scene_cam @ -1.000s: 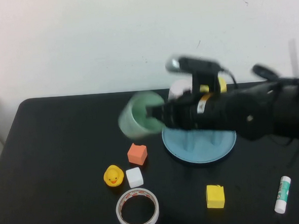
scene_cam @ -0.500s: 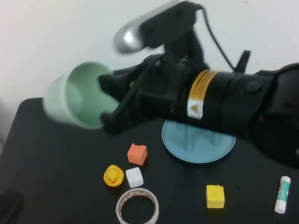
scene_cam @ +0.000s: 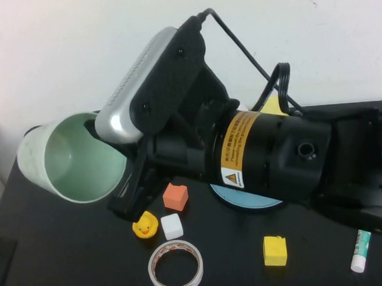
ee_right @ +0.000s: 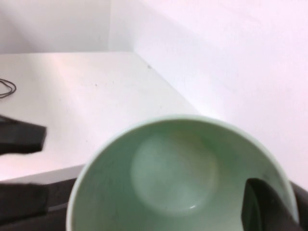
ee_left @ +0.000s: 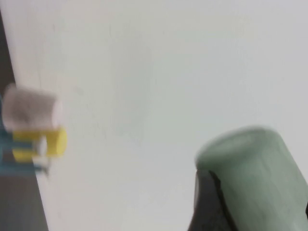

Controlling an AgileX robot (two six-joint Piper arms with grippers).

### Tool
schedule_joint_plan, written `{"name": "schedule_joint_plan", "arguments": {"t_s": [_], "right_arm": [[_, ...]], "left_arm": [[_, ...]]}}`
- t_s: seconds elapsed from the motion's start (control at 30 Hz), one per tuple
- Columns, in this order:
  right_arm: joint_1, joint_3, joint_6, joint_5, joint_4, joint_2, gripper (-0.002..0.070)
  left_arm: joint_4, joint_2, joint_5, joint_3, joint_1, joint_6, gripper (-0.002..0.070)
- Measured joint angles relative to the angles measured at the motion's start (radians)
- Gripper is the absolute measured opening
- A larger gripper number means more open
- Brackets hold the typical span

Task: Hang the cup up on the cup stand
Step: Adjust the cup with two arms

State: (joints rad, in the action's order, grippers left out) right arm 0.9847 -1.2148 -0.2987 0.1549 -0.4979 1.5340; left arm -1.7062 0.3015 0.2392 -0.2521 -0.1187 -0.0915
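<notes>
Since the earlier frame, your right arm has carried the cup (scene_cam: 72, 157) further left and closer to the raised camera, away from the cup stand (scene_cam: 246, 202), and the arm now fills much of that view. Nearest you on the tabletop (scene_cam: 69, 267) lie a roll of tape (scene_cam: 176, 268), a yellow block (scene_cam: 275, 250) and a glue stick (scene_cam: 360, 250) at the near right. The left gripper (scene_cam: 0, 261) shows only as a dark patch at the near left edge, and its jaws stand part open. Next come a rubber duck (scene_cam: 145, 225) with a white cube (scene_cam: 172, 226) just beside it, then an orange block (scene_cam: 175, 196). Behind these, the cup stand is mostly hidden under the arm, with only a blue sliver of its dish visible. The right gripper (scene_cam: 130, 185) is raised over the left half of the tabletop with its jaws closed on the cup's rim, one finger (ee_right: 262, 204) inside the mouth. The cup is held in the air on its side, its mouth turned toward the raised camera, well apart from the stand. From the left wrist, a pinkish-white cup (ee_left: 29, 110) and a yellow cup (ee_left: 45, 143) show blurred against the white wall (scene_cam: 75, 46).
</notes>
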Motion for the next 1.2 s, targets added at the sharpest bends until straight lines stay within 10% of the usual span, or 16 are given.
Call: {"name": "schedule_joint_plan", "arguments": {"t_s": [0.4, 0.73, 1.2], "right_arm": [[0.0, 0.0, -0.009, 0.308, -0.258, 0.105, 0.0019], [0.0, 0.002, 0.05, 0.434, -0.278, 0.15, 0.0019], [-0.002, 0.004, 0.078, 0.611, -0.328, 0.215, 0.0019]], "left_arm": [[-0.013, 0.0, -0.123, 0.0, 0.0, 0.074, 0.0393], [-0.019, 0.0, -0.068, 0.0, 0.0, 0.092, 0.0676], [-0.03, -0.002, -0.051, 0.0, 0.0, 0.053, 0.0639]]}}
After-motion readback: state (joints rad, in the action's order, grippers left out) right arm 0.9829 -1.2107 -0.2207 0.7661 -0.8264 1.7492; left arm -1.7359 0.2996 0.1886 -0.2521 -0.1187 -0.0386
